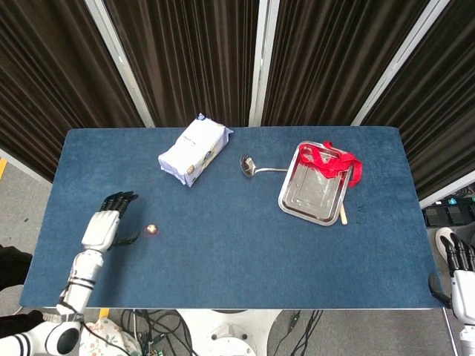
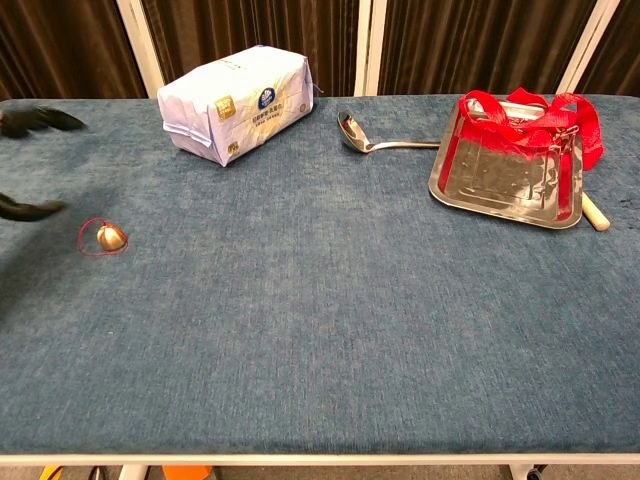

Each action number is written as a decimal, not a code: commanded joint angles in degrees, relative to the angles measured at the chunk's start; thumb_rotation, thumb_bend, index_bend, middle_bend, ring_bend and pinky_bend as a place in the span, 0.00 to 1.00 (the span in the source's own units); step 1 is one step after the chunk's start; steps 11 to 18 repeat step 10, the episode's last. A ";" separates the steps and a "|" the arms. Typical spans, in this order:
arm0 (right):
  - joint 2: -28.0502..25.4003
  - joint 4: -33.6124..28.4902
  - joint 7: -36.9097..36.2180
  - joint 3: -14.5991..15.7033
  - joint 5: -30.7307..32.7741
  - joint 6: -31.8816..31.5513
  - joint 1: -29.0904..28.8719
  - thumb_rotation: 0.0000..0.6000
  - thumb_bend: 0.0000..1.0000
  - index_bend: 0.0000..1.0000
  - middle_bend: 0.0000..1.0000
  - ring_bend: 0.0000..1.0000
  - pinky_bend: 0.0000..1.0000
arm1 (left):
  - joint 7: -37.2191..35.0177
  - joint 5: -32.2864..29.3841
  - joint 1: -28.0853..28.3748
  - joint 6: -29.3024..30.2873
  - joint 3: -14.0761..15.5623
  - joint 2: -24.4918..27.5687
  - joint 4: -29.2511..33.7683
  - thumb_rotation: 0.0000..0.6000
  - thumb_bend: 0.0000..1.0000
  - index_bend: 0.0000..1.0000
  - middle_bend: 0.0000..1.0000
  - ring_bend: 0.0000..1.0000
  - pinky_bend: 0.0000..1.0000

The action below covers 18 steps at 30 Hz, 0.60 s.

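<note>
- Left hand hovers over the table's left edge, fingers spread, holding nothing.
- Bell (small, brassy, on a red loop) lies just right of those fingers, apart from them.
- Right hand, off the near corner, is well away; its fingers' state cannot be told.

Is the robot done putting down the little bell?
Looks so: the bell lies alone on the table. The left hand is open beside it, not touching. Nothing is in hand. The right hand waits off the table edge. What is left cannot be told.
</note>
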State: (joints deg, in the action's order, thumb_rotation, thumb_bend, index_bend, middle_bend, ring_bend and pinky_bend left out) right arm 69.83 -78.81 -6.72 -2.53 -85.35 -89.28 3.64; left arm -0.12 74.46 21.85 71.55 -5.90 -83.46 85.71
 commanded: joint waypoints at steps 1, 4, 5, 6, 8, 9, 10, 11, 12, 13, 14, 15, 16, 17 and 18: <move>0.44 0.42 -0.54 0.15 -0.16 0.05 0.03 1.00 0.37 0.00 0.00 0.00 0.00 | 7.12 8.84 -9.40 15.39 6.02 2.47 -0.51 1.00 0.26 0.12 0.07 0.00 0.00; 0.90 0.98 -0.91 0.37 -0.62 -0.06 0.02 1.00 0.37 0.00 0.00 0.00 0.00 | 6.67 9.26 -13.52 18.73 8.43 3.27 -1.55 1.00 0.26 0.12 0.07 0.00 0.00; 0.96 1.05 -0.96 0.39 -0.71 -0.12 0.02 1.00 0.37 0.00 0.00 0.00 0.00 | 6.28 9.20 -14.34 19.10 8.90 3.57 -1.65 1.00 0.26 0.12 0.07 0.00 0.00; 0.99 1.06 -1.02 0.40 -0.79 -0.20 0.04 1.00 0.37 0.00 0.00 0.00 0.00 | 6.01 9.23 -15.01 19.35 9.31 3.88 -1.70 1.00 0.26 0.12 0.07 0.00 0.00; 0.98 0.97 -1.02 0.38 -0.96 -0.41 0.05 1.00 0.37 0.00 0.00 0.00 0.00 | 5.66 9.72 -15.96 19.54 10.06 4.65 -1.69 1.00 0.26 0.12 0.07 0.00 0.00; 0.98 0.91 -0.96 0.36 -1.01 -0.47 0.04 1.00 0.37 0.00 0.00 0.00 0.00 | 5.57 10.03 -16.17 19.61 10.19 4.91 -1.74 1.00 0.26 0.12 0.07 0.00 0.00; 1.00 0.85 -0.90 0.35 -1.02 -0.52 0.05 1.00 0.37 0.00 0.00 0.00 0.00 | 5.52 10.28 -16.35 19.70 10.21 5.06 -1.84 1.00 0.26 0.12 0.07 0.00 0.00; 1.00 0.85 -0.90 0.35 -1.02 -0.52 0.05 1.00 0.37 0.00 0.00 0.00 0.00 | 5.52 10.28 -16.35 19.70 10.21 5.06 -1.84 1.00 0.26 0.12 0.07 0.00 0.00; 1.00 0.85 -0.90 0.35 -1.02 -0.52 0.05 1.00 0.37 0.00 0.00 0.00 0.00 | 5.52 10.28 -16.35 19.70 10.21 5.06 -1.84 1.00 0.26 0.12 0.07 0.00 0.00; 1.00 0.85 -0.90 0.35 -1.02 -0.52 0.05 1.00 0.37 0.00 0.00 0.00 0.00 | 5.52 10.28 -16.35 19.70 10.21 5.06 -1.84 1.00 0.26 0.12 0.07 0.00 0.00; 1.00 0.85 -0.90 0.35 -1.02 -0.52 0.05 1.00 0.37 0.00 0.00 0.00 0.00 | 5.52 10.28 -16.35 19.70 10.21 5.06 -1.84 1.00 0.26 0.12 0.07 0.00 0.00; 1.00 0.85 -0.90 0.35 -1.02 -0.52 0.05 1.00 0.37 0.00 0.00 0.00 0.00 | 5.52 10.28 -16.35 19.70 10.21 5.06 -1.84 1.00 0.26 0.12 0.07 0.00 0.00; 1.00 0.85 -0.90 0.35 -1.02 -0.52 0.05 1.00 0.37 0.00 0.00 0.00 0.00 | 5.52 10.28 -16.35 19.70 10.21 5.06 -1.84 1.00 0.26 0.12 0.07 0.00 0.00; 1.00 0.85 -0.90 0.35 -1.02 -0.52 0.05 1.00 0.37 0.00 0.00 0.00 0.00 | 5.52 10.28 -16.35 19.70 10.21 5.06 -1.84 1.00 0.26 0.12 0.07 0.00 0.00; 1.00 0.85 -0.90 0.35 -1.02 -0.52 0.05 1.00 0.37 0.00 0.00 0.00 0.00 | 5.52 10.28 -16.35 19.70 10.21 5.06 -1.84 1.00 0.26 0.12 0.07 0.00 0.00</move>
